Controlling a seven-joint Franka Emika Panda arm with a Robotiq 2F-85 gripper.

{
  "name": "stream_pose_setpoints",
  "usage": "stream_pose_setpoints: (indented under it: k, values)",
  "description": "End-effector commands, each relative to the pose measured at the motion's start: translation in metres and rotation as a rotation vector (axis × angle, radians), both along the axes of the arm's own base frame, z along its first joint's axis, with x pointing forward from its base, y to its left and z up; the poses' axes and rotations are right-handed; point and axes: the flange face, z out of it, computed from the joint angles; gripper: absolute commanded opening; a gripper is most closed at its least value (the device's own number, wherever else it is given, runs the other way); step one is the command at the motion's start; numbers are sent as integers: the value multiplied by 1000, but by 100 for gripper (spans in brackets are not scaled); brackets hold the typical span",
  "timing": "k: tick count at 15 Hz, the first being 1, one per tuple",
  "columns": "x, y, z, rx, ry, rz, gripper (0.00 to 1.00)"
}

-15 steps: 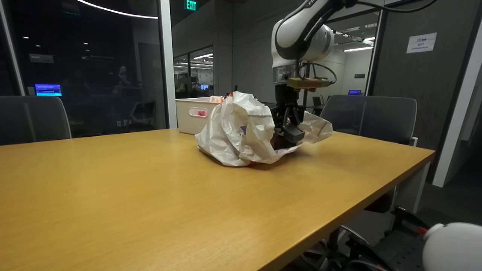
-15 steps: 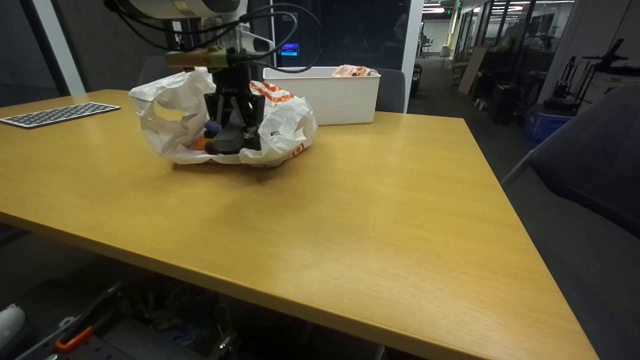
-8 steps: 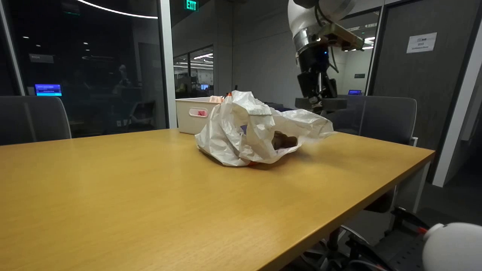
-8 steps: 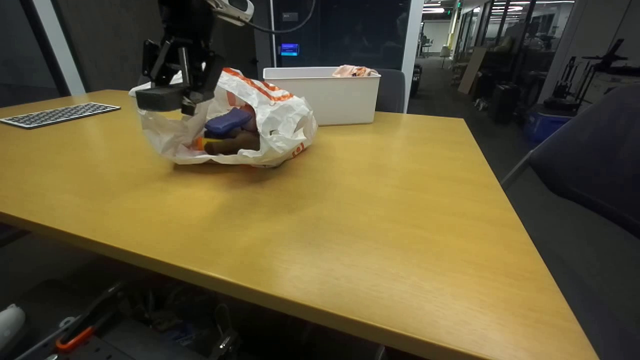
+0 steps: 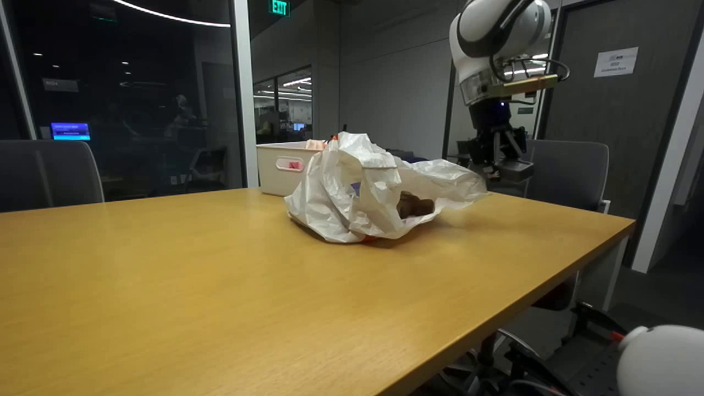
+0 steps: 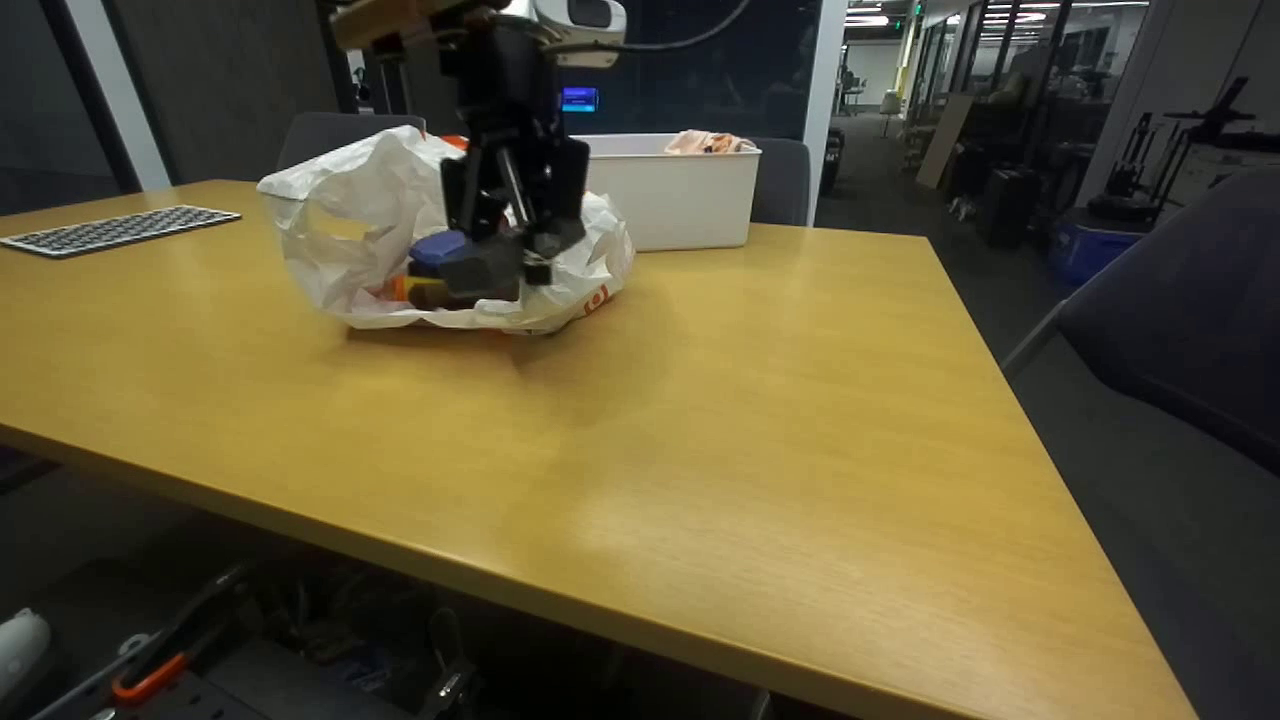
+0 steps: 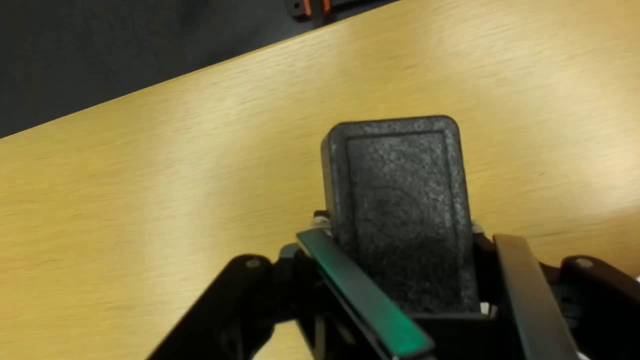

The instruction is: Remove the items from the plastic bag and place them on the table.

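Note:
My gripper [image 7: 399,225] is shut on a flat black item [image 7: 395,175], gripping its two long sides; wood-grain tabletop shows beneath it in the wrist view. In an exterior view the black item [image 5: 516,170] hangs above the table [image 5: 220,286], to the right of the white plastic bag [image 5: 346,203]. The crumpled bag lies on its side, its mouth gaping. Inside that mouth sit a lumpy dark brown item [image 6: 432,296], a blue item [image 6: 437,246] and something orange [image 6: 397,290]. The arm covers part of the bag's opening, and deeper contents are hidden.
Behind the bag stands a white box [image 6: 670,200] with pinkish cloth [image 6: 710,142] at its rim. A checkered board lies near the far end of the table. The table's edge [image 7: 215,65] shows in the wrist view, with dark floor beyond. Chairs [image 5: 550,170] surround the table.
My gripper was down in the bag's mouth a second ago. It has risen out with the black item and swung away from the bag. The bag's loose side has shifted slightly.

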Motion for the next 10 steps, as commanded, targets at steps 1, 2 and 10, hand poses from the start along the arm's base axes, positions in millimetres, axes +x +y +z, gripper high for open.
stream_pose_setpoints:
  k: [1, 2, 10]
  values:
    - [14, -48, -31, -159, -65, -83, 32]
    - [17, -60, -40, -205, -79, -112, 32]
    - [6, -39, -16, -227, -172, -327, 100]
